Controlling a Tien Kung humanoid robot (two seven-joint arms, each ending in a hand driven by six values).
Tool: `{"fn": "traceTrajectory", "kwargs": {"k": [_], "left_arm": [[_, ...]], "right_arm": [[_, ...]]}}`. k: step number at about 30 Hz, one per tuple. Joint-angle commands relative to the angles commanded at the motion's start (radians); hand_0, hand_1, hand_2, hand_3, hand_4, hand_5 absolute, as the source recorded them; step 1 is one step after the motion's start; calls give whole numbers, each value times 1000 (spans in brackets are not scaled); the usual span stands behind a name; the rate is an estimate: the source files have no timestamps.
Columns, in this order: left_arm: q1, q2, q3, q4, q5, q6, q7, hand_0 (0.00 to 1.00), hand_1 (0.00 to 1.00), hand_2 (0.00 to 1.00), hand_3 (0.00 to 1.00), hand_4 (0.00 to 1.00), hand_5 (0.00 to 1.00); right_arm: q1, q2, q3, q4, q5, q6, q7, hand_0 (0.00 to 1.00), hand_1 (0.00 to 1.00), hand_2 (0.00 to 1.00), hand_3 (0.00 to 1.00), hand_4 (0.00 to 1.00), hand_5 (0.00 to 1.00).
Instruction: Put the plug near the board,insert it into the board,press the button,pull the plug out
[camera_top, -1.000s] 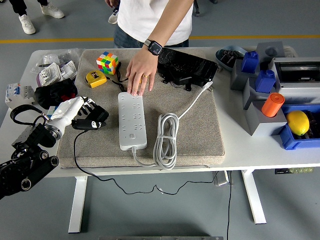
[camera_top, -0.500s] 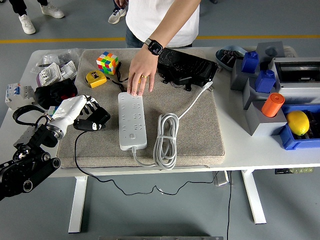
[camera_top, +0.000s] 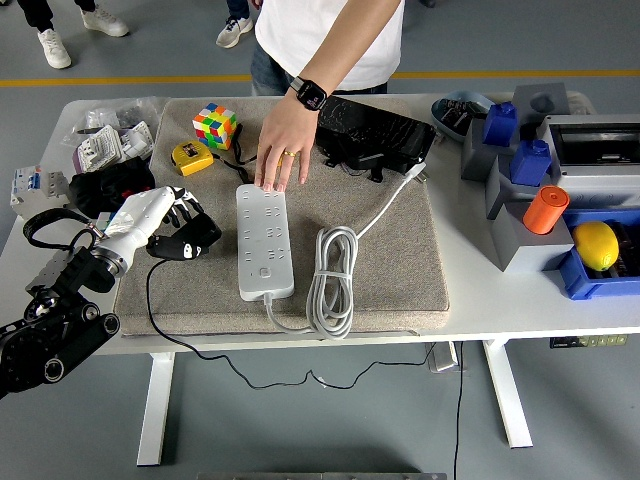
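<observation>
Here, beige mat (camera_top: 400, 260) on white table (camera_top: 520, 300), grey floor (camera_top: 560, 400); left hand (camera_top: 165, 225) fingers clamped on plug (camera_top: 190, 243).

Board (camera_top: 264, 240) at my 3 o'clock looked smooth white plastic; mat (camera_top: 390, 260) was rough beige cloth; my plug (camera_top: 188, 243) matt black.

White board (camera_top: 265, 241), black plug (camera_top: 185, 247), beige mat (camera_top: 390, 270).

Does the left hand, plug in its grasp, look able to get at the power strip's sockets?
Probably yes. The left hand holds the plug just left of the power strip, with bare mat between. The person's hand rests on the far end only.
</observation>
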Motion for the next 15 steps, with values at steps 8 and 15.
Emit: {"fn": "traceTrajectory", "kwargs": {"k": [8, 15], "left_arm": [[4, 15, -29, -60, -21, -6, -11, 372, 395, 434, 540, 896, 2], [-22, 48, -15, -137, -15, -28, -31, 365, 394, 432, 539, 890, 2]], "right_arm": [[-3, -1, -1, 0, 0, 0, 1, 710, 715, 716, 608, 998, 628], [-2, -1, 4, 1, 0, 0, 2, 709, 715, 716, 609, 998, 627]]}}
